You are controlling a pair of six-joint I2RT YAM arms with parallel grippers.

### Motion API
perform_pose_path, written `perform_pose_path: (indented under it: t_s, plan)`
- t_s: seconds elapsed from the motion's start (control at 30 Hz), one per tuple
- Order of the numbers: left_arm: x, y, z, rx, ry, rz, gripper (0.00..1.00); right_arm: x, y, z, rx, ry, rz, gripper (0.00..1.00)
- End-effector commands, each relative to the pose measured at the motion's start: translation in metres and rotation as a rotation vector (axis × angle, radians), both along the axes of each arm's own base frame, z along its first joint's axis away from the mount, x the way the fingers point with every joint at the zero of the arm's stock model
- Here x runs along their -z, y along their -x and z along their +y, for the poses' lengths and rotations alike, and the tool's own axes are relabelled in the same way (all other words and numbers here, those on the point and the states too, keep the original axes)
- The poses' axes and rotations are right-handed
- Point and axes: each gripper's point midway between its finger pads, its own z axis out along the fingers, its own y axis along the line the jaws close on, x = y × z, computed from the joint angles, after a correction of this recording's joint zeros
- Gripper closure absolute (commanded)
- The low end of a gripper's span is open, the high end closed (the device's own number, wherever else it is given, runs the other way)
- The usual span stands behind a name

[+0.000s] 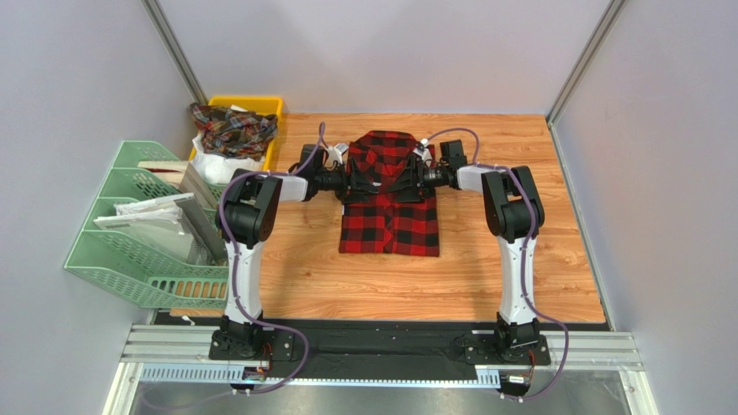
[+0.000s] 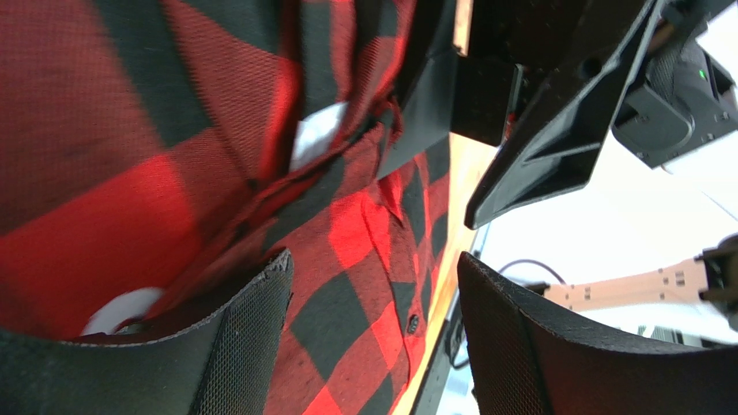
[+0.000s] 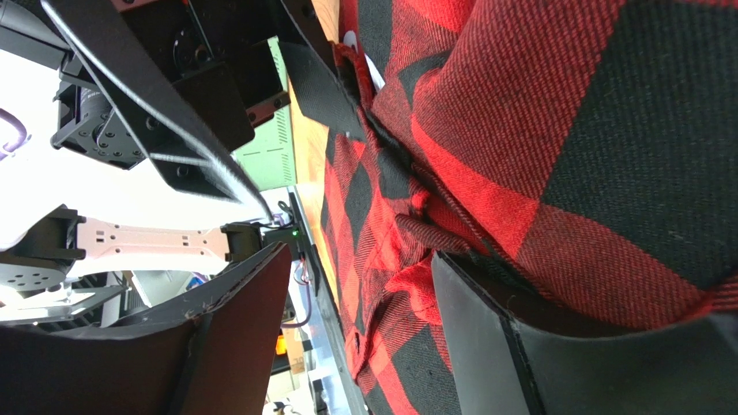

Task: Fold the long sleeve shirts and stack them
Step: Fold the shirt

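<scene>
- The shirt is soft and floppy, and will likely sag unless pinched at the folded edge beside each fingertip.
- The left gripper and right gripper stand spread, clamping nothing.

A wooden tabletop lies under the jaws. Left of them and a little beyond, a yellow bin sits at the table's far corner. Farther left and nearer, a green mesh file rack holds white papers.
</scene>
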Motion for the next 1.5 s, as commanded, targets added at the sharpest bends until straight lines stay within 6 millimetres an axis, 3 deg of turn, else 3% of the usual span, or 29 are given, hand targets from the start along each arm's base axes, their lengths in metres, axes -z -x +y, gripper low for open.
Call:
perform_pose_path:
  t_s: [0.0, 0.13, 0.17, 0.27, 0.4, 0.5, 0.63, 0.7, 0.8, 0.93, 1.1, 1.17, 1.23, 1.27, 1.3, 1.33, 1.4, 1.43, 1.47]
  plan:
    - [0.017, -0.003, 0.025, -0.113, -0.063, 0.051, 0.24, 0.013, -0.012, -0.001, 0.037, 0.057, -0.047, 0.31]
    - [-0.039, 0.010, 0.015, 0.007, 0.080, -0.125, 0.27, -0.044, -0.004, 0.001, 0.012, 0.016, -0.138, 0.30]
    - [-0.056, 0.015, 0.017, 0.010, 0.083, -0.171, 0.27, -0.066, 0.002, -0.002, 0.010, 0.004, -0.180, 0.30]
    - [-0.067, 0.019, 0.021, 0.019, 0.055, -0.196, 0.28, -0.081, 0.020, -0.007, -0.012, 0.007, -0.211, 0.31]
    - [-0.066, 0.019, 0.022, 0.014, 0.031, -0.187, 0.32, -0.063, 0.041, -0.017, -0.044, 0.048, -0.154, 0.35]
    - [-0.051, 0.027, 0.018, 0.030, 0.018, -0.130, 0.35, -0.033, 0.051, -0.019, -0.048, 0.063, -0.089, 0.41]
    - [-0.009, 0.041, 0.021, 0.036, -0.053, 0.000, 0.43, 0.004, 0.049, -0.020, -0.042, 0.093, -0.027, 0.45]
    - [0.002, 0.044, 0.024, 0.025, -0.068, 0.043, 0.49, 0.019, 0.053, -0.021, -0.040, 0.113, 0.001, 0.49]
    - [0.014, 0.057, 0.029, 0.024, -0.100, 0.081, 0.56, 0.030, 0.065, -0.024, -0.044, 0.129, 0.034, 0.54]
    - [0.035, 0.095, 0.042, 0.026, -0.172, 0.162, 0.63, 0.041, 0.106, -0.030, -0.058, 0.155, 0.094, 0.58]
    - [0.048, 0.128, 0.057, 0.022, -0.248, 0.157, 0.75, 0.052, 0.153, -0.034, -0.087, 0.168, 0.149, 0.59]
    - [0.037, 0.137, 0.059, 0.044, -0.238, 0.113, 0.78, 0.046, 0.169, -0.037, -0.119, 0.178, 0.135, 0.59]
    - [0.011, 0.139, 0.055, 0.077, -0.187, 0.016, 0.77, 0.035, 0.171, -0.038, -0.154, 0.181, 0.108, 0.58]
    - [0.000, 0.139, 0.052, 0.097, -0.176, -0.033, 0.72, 0.027, 0.177, -0.041, -0.188, 0.180, 0.097, 0.58]
    - [-0.011, 0.142, 0.052, 0.128, -0.172, -0.079, 0.69, 0.008, 0.167, -0.038, -0.190, 0.166, 0.036, 0.58]
    - [-0.037, 0.140, 0.051, 0.149, -0.169, -0.175, 0.67, -0.006, 0.164, -0.036, -0.191, 0.149, 0.001, 0.58]
    - [-0.063, 0.151, 0.058, 0.251, -0.245, -0.410, 0.61, -0.042, 0.156, -0.031, -0.190, 0.112, -0.106, 0.59]
    - [-0.074, 0.154, 0.060, 0.290, -0.284, -0.510, 0.57, -0.052, 0.150, -0.030, -0.190, 0.118, -0.149, 0.60]
    - [-0.076, 0.163, 0.059, 0.425, -0.354, -0.724, 0.54, -0.059, 0.148, -0.030, -0.190, 0.124, -0.169, 0.61]
